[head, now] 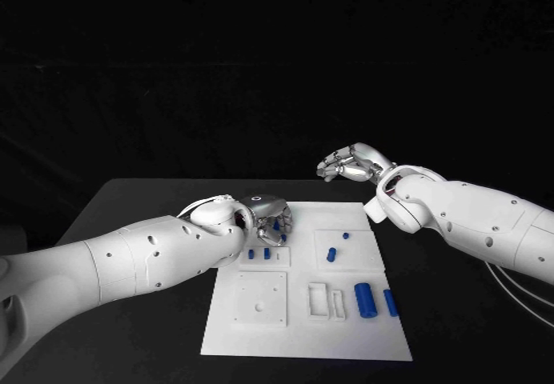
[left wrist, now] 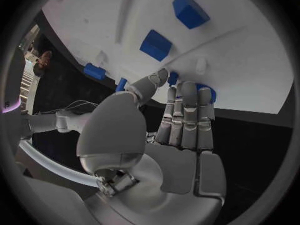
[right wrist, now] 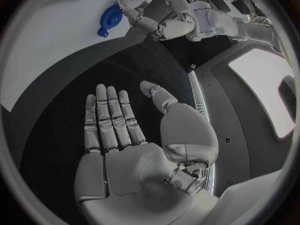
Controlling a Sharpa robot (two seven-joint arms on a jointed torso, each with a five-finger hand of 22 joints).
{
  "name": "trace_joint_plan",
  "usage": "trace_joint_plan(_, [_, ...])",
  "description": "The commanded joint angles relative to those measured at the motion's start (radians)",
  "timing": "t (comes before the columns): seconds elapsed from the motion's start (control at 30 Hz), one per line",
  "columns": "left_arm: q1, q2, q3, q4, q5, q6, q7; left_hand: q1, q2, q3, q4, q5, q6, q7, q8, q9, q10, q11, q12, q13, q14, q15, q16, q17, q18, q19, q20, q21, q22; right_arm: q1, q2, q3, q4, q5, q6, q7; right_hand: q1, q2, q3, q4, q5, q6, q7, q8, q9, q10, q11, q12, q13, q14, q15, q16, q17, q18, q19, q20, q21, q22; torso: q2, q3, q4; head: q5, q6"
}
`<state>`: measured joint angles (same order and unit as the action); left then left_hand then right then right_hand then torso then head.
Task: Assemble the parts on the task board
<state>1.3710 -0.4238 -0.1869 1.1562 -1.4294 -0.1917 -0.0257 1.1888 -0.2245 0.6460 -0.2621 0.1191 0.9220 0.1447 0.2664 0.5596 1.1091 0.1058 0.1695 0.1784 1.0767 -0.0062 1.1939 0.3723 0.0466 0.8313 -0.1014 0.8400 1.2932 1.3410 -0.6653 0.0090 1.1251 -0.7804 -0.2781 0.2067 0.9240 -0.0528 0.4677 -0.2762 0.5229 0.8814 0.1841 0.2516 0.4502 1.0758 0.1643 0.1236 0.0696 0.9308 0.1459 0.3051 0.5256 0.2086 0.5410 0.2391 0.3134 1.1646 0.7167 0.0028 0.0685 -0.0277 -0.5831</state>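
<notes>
Eight blue parts (head: pixel 365 300) on the task board (head: pixel 347 344) (both hands spread, empty).

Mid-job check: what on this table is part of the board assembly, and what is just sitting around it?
Part of the job:
task board
blue parts lying on it
left hand, fingers down over the board's far left corner
right hand, held flat and holding nothing, off the board beyond its far edge

Just around:
black table
</notes>
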Motion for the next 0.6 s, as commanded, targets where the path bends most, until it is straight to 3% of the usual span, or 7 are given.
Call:
trace_joint_plan(0.03, [-0.006, 0.008, 0.001, -0.006, -0.017, 0.029, -0.010, 0.003, 0.015, 0.004, 0.002, 0.004, 0.006, -0.005, 0.000, -0.002, 0.014, -0.002, -0.004, -0.002, 0.007, -0.002, 0.010, 0.005, 0.025, 0.006, -0.004, 0.006, 0.003, 0.000, 0.000, 0.001, 0.002, 0.001, 0.011, 0.009, -0.007, -0.002, -0.002, -0.001, 0.006, -0.008, 0.000, 0.006, -0.001, 0.006, -0.001, -0.005, -0.001, 0.003, 0.002, -0.006, -0.002, 0.009, -0.004, 0.002, -0.005, 0.001, 0.000, -0.0002, 0.0009, 0.000, 0.000])
trace_joint_plan(0.23, [-0.014, 0.014, 0.000, -0.024, -0.018, 0.028, -0.013, 0.008, 0.031, 0.006, -0.001, 0.005, 0.014, -0.008, 0.003, -0.006, 0.028, -0.006, -0.009, -0.004, 0.012, -0.006, 0.026, 0.014, 0.026, 0.012, -0.008, 0.010, 0.008, 0.000, 0.000, 0.001, 0.003, 0.001, 0.011, 0.009, -0.007, -0.001, -0.002, -0.001, 0.006, -0.008, 0.000, 0.006, -0.001, 0.006, -0.001, -0.006, -0.001, 0.003, 0.002, -0.006, -0.002, 0.009, -0.004, 0.002, -0.005, 0.002, 0.001, -0.0007, 0.0004, -0.001, -0.001])
trace_joint_plan(0.6, [-0.015, 0.013, 0.001, -0.025, -0.018, 0.056, -0.011, 0.008, 0.055, 0.004, -0.001, 0.001, 0.035, -0.015, 0.012, -0.010, 0.072, -0.019, -0.004, -0.001, 0.032, -0.020, 0.059, 0.030, 0.029, 0.032, -0.016, 0.024, 0.019, 0.000, 0.001, 0.001, 0.003, 0.001, 0.011, 0.010, -0.007, -0.002, -0.002, -0.001, 0.007, -0.008, 0.000, 0.006, -0.001, 0.006, -0.001, -0.006, -0.001, 0.003, 0.002, -0.006, -0.002, 0.009, -0.004, 0.002, -0.005, 0.002, 0.001, 0.0000, 0.0019, -0.003, -0.005])
